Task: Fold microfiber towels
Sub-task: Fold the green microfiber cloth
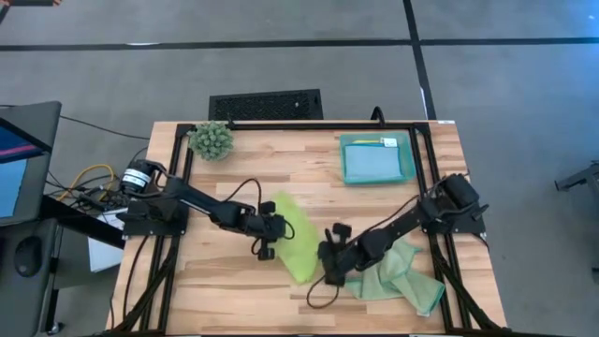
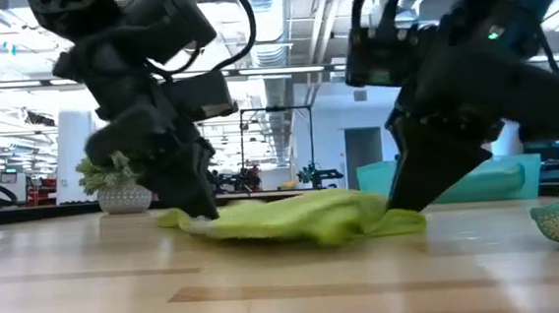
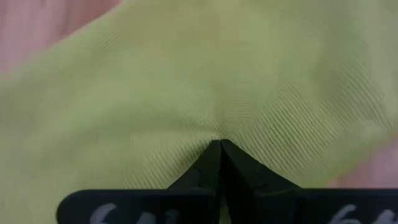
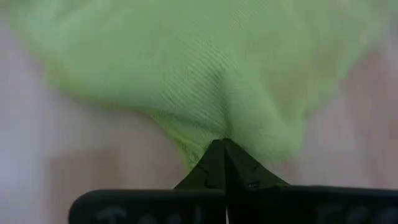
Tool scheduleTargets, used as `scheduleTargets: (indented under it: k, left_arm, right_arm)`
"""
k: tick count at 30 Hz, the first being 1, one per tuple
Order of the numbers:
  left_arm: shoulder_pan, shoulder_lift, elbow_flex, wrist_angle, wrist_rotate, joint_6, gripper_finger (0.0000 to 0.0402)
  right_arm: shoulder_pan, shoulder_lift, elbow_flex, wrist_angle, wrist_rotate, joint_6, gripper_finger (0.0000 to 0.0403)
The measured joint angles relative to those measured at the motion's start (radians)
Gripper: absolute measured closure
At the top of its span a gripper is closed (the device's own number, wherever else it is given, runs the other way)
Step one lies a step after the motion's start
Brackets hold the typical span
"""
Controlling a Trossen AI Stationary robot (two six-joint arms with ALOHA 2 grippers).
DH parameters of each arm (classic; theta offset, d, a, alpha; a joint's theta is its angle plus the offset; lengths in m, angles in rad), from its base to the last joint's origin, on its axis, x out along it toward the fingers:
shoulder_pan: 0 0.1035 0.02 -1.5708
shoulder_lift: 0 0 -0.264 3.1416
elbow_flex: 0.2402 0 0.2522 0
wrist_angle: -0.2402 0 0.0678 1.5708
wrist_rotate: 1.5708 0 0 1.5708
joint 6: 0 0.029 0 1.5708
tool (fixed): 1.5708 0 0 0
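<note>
- The counter (image 1: 234, 290) is a pale wooden butcher-block top edged by a black frame, and it carries both arms and all the things.
- The left arm reaches from the counter's left edge toward the middle; its left gripper (image 1: 270, 234) sits on the left side of the lime green towel (image 1: 298, 239), jaws closed and pinching the cloth, as the left wrist view shows with the tips meeting on the fabric (image 3: 219, 146).
- The right arm reaches from the right edge toward the middle; its right gripper (image 1: 331, 265) is at the towel's near right corner, jaws closed on a fold of the same lime green cloth (image 4: 217, 93).
- The lime green towel lies near the middle of the counter, bunched and rumpled between the two grippers; in the low view it forms a low heap (image 2: 303, 217) on the wood.
- A pale sage green towel (image 1: 398, 276) lies crumpled near the front right corner, partly under the right arm.
- A teal tray (image 1: 376, 157) sits near the far right corner with a light blue towel (image 1: 374, 164) in it.
- A small spiky green plant (image 1: 212, 140) stands at the far left corner.
</note>
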Motion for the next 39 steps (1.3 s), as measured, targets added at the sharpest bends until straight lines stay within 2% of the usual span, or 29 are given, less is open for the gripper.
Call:
scheduleTargets:
  k: [6,11,15,18,19,21,26,32,35,39]
  left_arm:
    - [-0.09,-0.049,0.083,-0.127,-0.051,-0.064,0.0401]
    - [-0.166,-0.078,0.195,-0.229,-0.135,-0.025,0.0401]
    - [-0.194,-0.09,0.239,-0.359,-0.253,-0.008,0.0401]
    - [-0.189,-0.092,0.228,-0.514,-0.297,-0.025,0.0401]
    - [-0.182,-0.083,0.226,-0.524,-0.304,-0.03,0.0401]
    - [-0.173,-0.08,0.194,-0.53,-0.321,-0.032,0.0401]
    - [-0.112,-0.066,0.094,-0.503,-0.294,-0.027,0.0401]
    - [-0.073,-0.057,0.04,-0.407,-0.199,-0.07,0.0402]
    - [-0.094,-0.064,0.036,-0.388,-0.162,-0.109,0.0402]
    - [-0.133,-0.064,0.038,-0.354,-0.082,-0.14,0.0402]
  right_arm:
    - [-0.094,-0.106,-0.007,-0.28,-0.007,-0.129,0.0395]
    - [-0.19,-0.207,-0.018,-0.393,-0.007,-0.253,0.0395]
    - [-0.216,-0.284,-0.035,-0.32,-0.021,-0.257,0.0395]
    - [-0.164,-0.3,-0.078,-0.117,-0.057,-0.254,0.0395]
    - [-0.141,-0.311,-0.106,-0.095,-0.057,-0.253,0.0395]
    - [-0.098,-0.289,-0.141,0.072,-0.061,-0.248,0.0395]
    - [-0.034,-0.228,-0.234,0.299,-0.052,-0.168,0.0395]
    - [-0.02,-0.179,-0.281,0.268,-0.027,-0.106,0.0395]
    - [-0.052,-0.156,-0.294,0.283,-0.022,-0.091,0.0395]
    - [-0.093,-0.182,-0.305,0.205,-0.026,-0.1,0.0395]
